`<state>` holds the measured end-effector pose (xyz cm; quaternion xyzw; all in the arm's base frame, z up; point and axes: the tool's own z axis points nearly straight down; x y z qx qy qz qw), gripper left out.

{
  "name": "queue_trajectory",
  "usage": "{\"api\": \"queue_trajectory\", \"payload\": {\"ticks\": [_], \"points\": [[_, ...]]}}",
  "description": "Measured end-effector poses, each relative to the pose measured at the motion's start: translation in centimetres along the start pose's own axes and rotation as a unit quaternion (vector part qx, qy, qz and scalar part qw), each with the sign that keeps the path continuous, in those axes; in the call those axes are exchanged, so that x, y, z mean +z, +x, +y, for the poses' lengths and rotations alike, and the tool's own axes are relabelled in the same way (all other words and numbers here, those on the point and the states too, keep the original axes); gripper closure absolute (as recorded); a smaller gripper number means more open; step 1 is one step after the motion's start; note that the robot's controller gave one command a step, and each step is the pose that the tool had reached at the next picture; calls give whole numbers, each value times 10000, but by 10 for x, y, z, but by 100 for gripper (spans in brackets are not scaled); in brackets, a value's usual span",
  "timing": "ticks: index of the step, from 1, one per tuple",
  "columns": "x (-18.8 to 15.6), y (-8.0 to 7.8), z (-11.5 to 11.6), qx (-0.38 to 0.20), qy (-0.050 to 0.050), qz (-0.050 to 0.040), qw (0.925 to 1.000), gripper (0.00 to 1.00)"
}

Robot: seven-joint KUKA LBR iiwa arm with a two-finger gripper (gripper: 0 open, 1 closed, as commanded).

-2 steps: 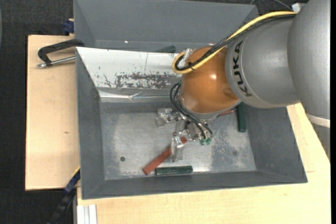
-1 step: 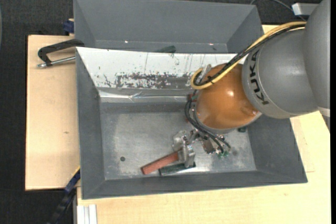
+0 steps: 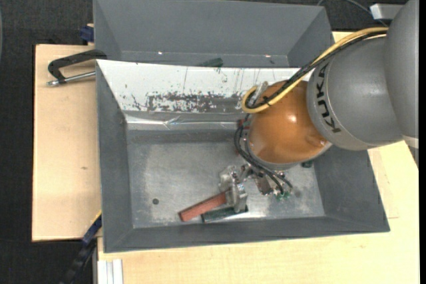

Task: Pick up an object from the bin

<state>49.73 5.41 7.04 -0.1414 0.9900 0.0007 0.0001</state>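
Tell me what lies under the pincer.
A reddish-brown flat bar and a dark green piece beside it, on the bin floor. Their right ends are covered by the pincer.

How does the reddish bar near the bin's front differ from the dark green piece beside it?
The reddish bar is longer and lighter; the dark green piece is shorter and darker. The bar reaches further left, the green piece further right. Both lie flat.
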Motion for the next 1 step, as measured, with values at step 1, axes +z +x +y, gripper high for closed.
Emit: {"api": "queue_trajectory", "payload": {"ticks": [1], "points": [[-141,-5,-4,69,6,-29,10000,100]]}}
